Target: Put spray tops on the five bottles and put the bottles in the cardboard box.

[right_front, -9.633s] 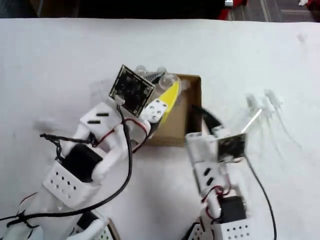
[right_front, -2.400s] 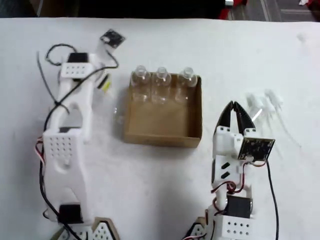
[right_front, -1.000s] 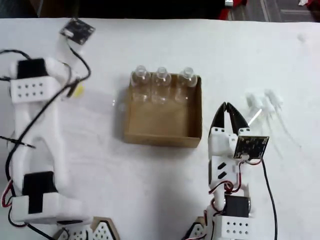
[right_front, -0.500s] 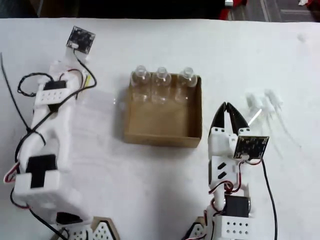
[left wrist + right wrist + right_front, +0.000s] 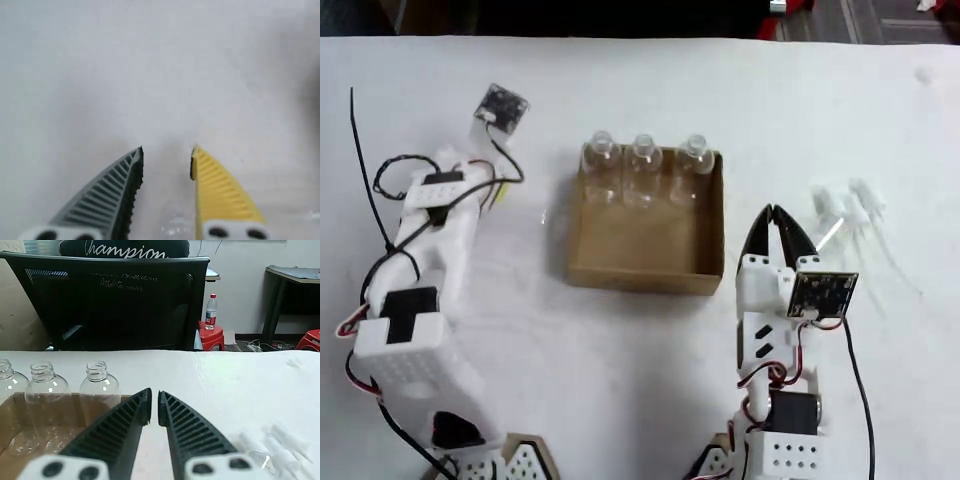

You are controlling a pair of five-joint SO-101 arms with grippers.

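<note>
Currently three open-necked bottles [image 5: 643,165] stand in a row along the far wall of the cardboard box [image 5: 645,276], and spray tops [image 5: 845,208] lie on the table [image 5: 620,380] right of it. Left gripper [image 5: 166,161] is spread apart over the table left of the box. Right gripper [image 5: 152,407] is pinched together on nothing, between box and spray tops.

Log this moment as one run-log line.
bottles: three uncapped, in cardboard box | spray tops: loose on table | left tool: open | right tool: shut
</note>
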